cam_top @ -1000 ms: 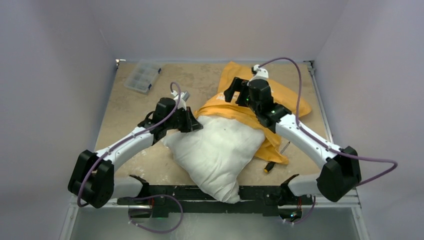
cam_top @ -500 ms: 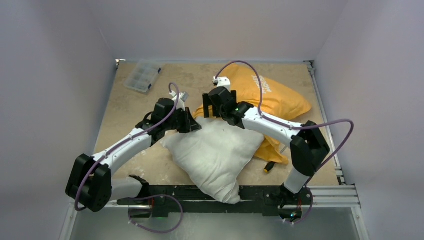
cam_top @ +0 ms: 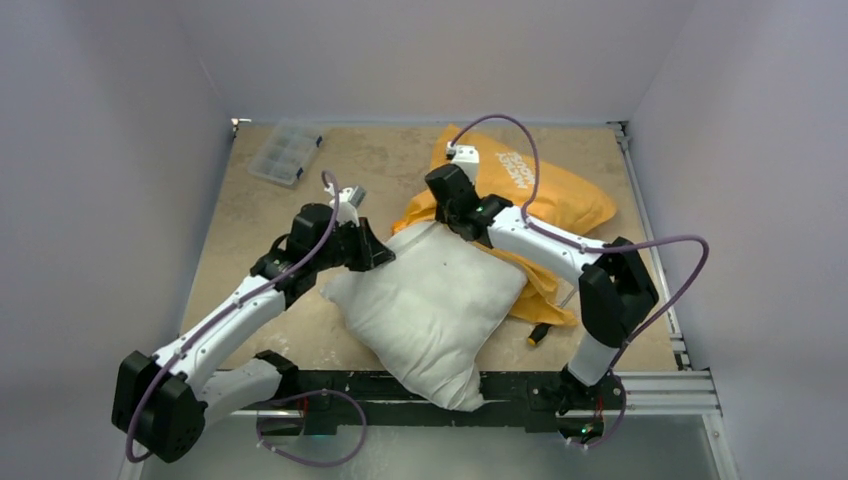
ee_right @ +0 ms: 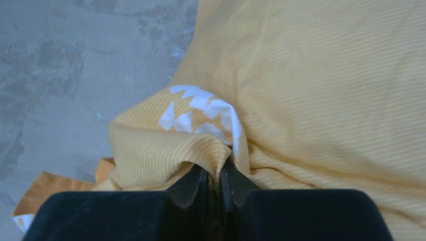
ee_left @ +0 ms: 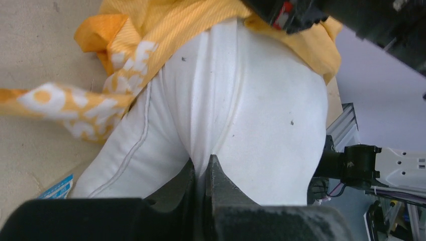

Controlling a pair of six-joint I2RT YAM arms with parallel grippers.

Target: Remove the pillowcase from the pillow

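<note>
Pillow: the pillow (cam_top: 430, 305) lies in the middle of the counter (cam_top: 250, 240). Its near corner reaches 6 o'clock over the base rail (cam_top: 520, 385), and most of its white body is bare.
Pillowcase: the pillowcase (cam_top: 555, 195) is bunched at 1 o'clock of the pillow and overlaps its far edge. A strip of it trails down the 3 o'clock side.
Left jaws: the left gripper (ee_left: 201, 168) is clenched on a pinch of white pillow cloth at the 10 o'clock corner.
Right jaws: the right gripper (ee_right: 215, 175) is clenched on a fold of the pillowcase, just beside the pillow's far edge.
Done: by my judgement little of the job, as the cover is off the bulk of the pillow.
Left: the far edge looks tucked into the cover's mouth, though I cannot tell whether it sits inside or merely under it. Covering the pillow likely means drawing the pillowcase toward 7 o'clock and the pillow toward 1 o'clock.
</note>
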